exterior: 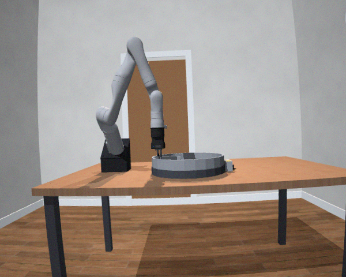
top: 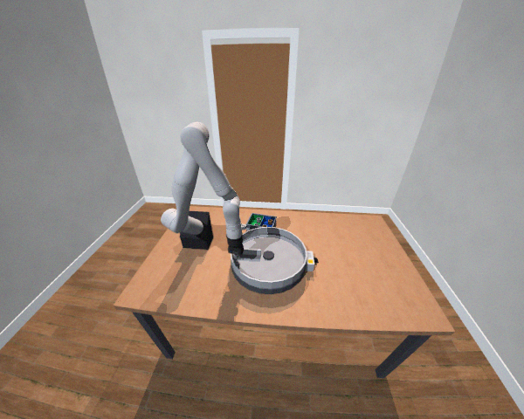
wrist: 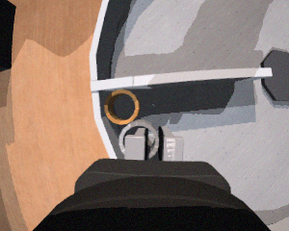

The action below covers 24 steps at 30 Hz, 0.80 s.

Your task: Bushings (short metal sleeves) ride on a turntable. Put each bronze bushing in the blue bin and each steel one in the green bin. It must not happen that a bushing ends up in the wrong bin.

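My gripper (top: 237, 263) (exterior: 159, 154) (wrist: 152, 138) points down inside the turntable (top: 280, 271) (exterior: 188, 164) (wrist: 215, 166), near its left wall. In the wrist view its fingers are closed on the side wall of a steel bushing (wrist: 123, 129), one finger over the ring's opening and the other outside it. A bronze bushing (wrist: 121, 107) stands just beyond, in the corner between the wall and a straight bar, close to the steel one. The green bin (top: 252, 218) and the blue bin (top: 265, 219) are behind the turntable, with small bushings in each.
The straight bar (top: 251, 253) (wrist: 183, 76) reaches from the turntable's left wall toward the dark hub (top: 268, 255) (wrist: 280, 79). A small white box (top: 310, 265) (exterior: 229, 165) with a yellow top sits at the turntable's right side. The raised rim surrounds the gripper's left side.
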Each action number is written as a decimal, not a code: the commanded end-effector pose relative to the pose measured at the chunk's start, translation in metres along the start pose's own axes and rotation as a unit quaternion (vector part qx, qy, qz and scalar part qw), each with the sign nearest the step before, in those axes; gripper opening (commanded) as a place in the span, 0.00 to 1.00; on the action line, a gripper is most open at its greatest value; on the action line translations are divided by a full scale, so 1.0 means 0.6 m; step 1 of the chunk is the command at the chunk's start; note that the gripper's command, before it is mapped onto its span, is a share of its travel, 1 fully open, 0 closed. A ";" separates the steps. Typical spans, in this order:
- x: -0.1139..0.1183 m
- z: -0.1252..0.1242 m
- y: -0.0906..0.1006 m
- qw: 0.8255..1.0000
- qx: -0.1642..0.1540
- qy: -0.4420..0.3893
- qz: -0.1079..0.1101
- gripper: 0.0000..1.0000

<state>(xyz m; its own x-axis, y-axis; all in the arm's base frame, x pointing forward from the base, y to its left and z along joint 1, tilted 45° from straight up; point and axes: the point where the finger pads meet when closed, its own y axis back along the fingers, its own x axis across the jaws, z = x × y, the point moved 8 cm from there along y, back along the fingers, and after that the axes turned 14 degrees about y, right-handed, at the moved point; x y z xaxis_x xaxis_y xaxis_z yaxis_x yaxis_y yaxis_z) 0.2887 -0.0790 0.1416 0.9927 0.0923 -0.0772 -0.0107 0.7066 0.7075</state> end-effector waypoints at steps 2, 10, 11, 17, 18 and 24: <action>0.001 -0.001 0.003 1.000 0.000 0.001 0.002 0.00; 0.001 -0.001 0.008 1.000 0.000 0.001 0.002 0.00; 0.001 -0.001 0.009 1.000 0.000 0.001 0.002 0.00; 0.001 -0.001 0.009 1.000 0.000 0.001 0.002 0.00; 0.001 -0.001 0.009 1.000 0.000 0.001 0.002 0.00; 0.001 -0.001 0.038 1.000 0.000 0.001 0.002 0.00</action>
<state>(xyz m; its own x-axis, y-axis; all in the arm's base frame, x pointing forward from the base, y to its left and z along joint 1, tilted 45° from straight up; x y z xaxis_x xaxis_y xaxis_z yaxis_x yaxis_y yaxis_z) 0.2855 -0.0727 0.1519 0.9936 0.0762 -0.0838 0.0048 0.7105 0.7037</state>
